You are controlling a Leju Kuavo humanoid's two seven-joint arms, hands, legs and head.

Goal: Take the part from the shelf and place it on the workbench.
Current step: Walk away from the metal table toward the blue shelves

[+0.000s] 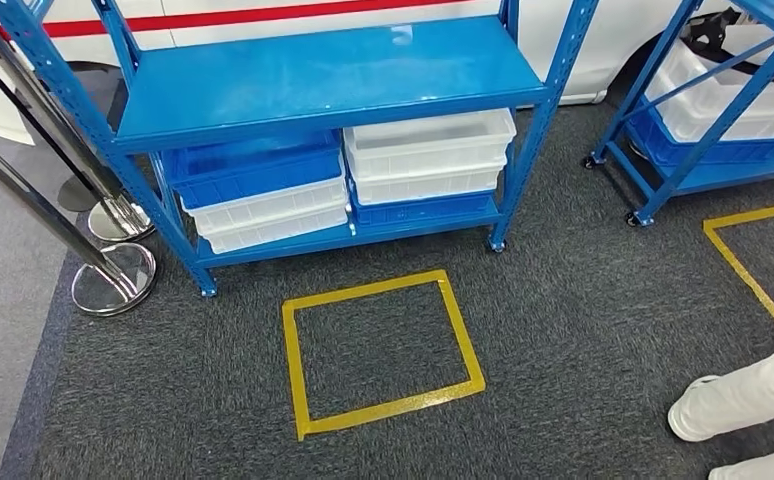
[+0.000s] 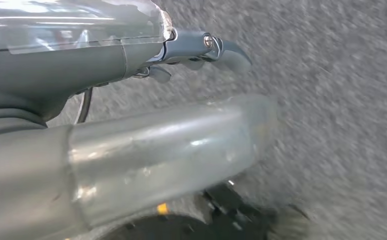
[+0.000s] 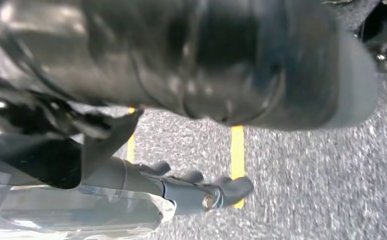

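- The shelf point(image 1: 323, 85) stands ahead of the robot and beyond the yellow square point(image 1: 381, 352) taped on the carpet point(image 1: 583, 330); its upper board is bare blue, and the lower level carries stacked bins point(image 1: 428, 155), white and blue, side by side.
- The part cannot be picked out: if it lies anywhere here it is probably inside one of those bins, whose insides are hidden from the head view; so its long axis cannot be told either.
- Both hands hang low over the carpet, well short of the shelf; the left hand point(image 2: 191, 52) shows in its wrist view with its fingers point(image 2: 231, 55) lying fairly straight and apart, nothing between them; the right hand point(image 3: 196, 192) looks the same, its fingers point(image 3: 236, 187) loosely spread over the carpet beside a yellow tape line point(image 3: 237, 150), holding nothing.
- The relation that matters: the shelf lies forward of and above both hands, slightly to the left of the view's centre; I judge neither hand clearly nearer, though the left may have a small edge on the blue-bin side.
- A person's white-clad leg and shoe point(image 1: 698, 410) stand at the right, near the robot; worth minding in any turn that way.
- Surfaces that could receive the part are in sight: the bare upper board and the taped square.
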